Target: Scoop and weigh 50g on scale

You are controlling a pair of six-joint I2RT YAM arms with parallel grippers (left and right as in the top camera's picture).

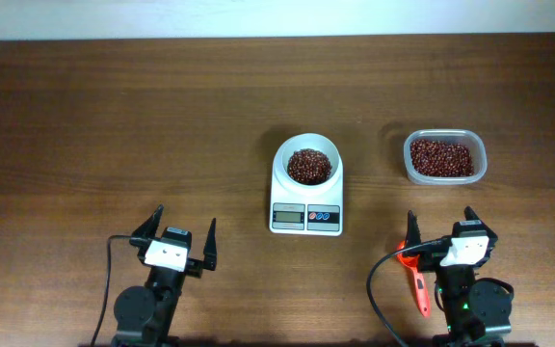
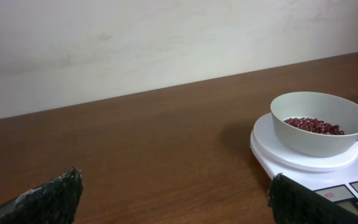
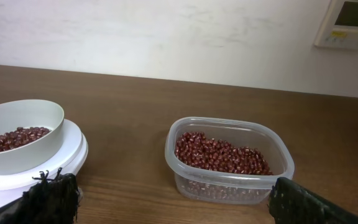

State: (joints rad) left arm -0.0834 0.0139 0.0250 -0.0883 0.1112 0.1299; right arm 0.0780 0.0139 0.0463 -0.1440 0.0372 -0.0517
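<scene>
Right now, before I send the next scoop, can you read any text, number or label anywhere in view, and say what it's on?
No text can be read in any view.
On the scale, the display: too small, no digits can be made out.
Marks by its red and blue buttons: too small.
The wall panel in the right wrist view: screen and marks blurred.
The clear tub and bowl: no label visible.
</scene>
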